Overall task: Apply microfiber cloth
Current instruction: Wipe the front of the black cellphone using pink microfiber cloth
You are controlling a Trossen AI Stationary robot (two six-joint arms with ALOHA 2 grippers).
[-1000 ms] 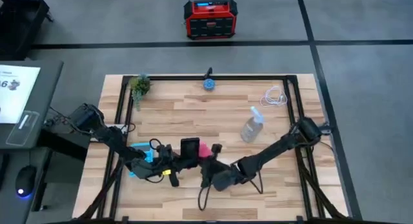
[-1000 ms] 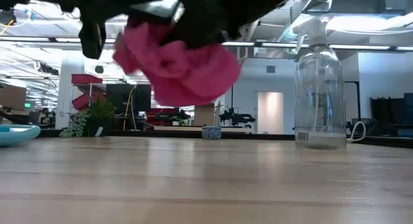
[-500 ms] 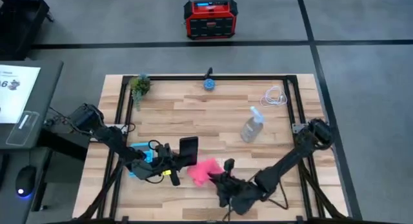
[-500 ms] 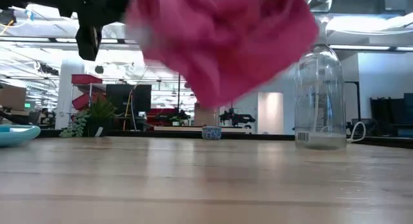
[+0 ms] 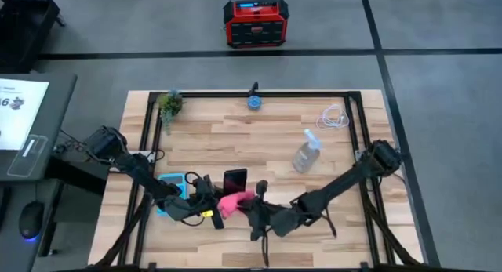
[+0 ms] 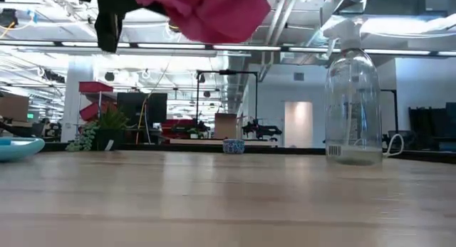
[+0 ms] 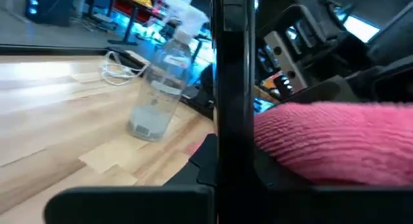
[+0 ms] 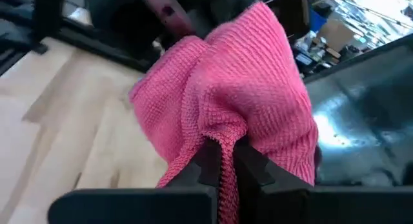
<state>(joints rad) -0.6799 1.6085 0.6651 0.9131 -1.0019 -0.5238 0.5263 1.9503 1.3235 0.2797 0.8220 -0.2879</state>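
Note:
My left gripper (image 5: 220,192) is shut on a black phone (image 5: 234,180), which the left wrist view shows edge-on as a dark upright bar (image 7: 232,88). The pink-red microfiber cloth (image 5: 231,201) is bunched in my shut right gripper (image 5: 249,206) on the near side of the phone. In the right wrist view the cloth (image 8: 226,101) lies close against the phone's glossy face (image 8: 361,127); I cannot tell whether they touch. The low view has the cloth (image 6: 206,11) well above the table. My left gripper pinches the phone's lower end (image 7: 229,179) between its two fingers, coming level from the table's left. The phone stands upright on edge, lifted clear of the table. My right gripper pinches a gathered fold of the cloth (image 8: 224,156), several layers, between its two fingers. The fingers come from the table's right. The cloth bulges slack beyond the fingertips, clear of the table.
A light blue dish (image 5: 171,182) lies under my left arm. A clear spray bottle (image 5: 307,154) stands right of centre. A white cable (image 5: 333,117), a small blue bowl (image 5: 254,102) and a little plant (image 5: 169,103) sit along the far edge.
My right gripper swung the cloth away from the phone toward the table's near edge, then brought it back toward the phone and upward. The cloth stayed bunched and clear of the table. The phone shifted slightly toward the table's right.

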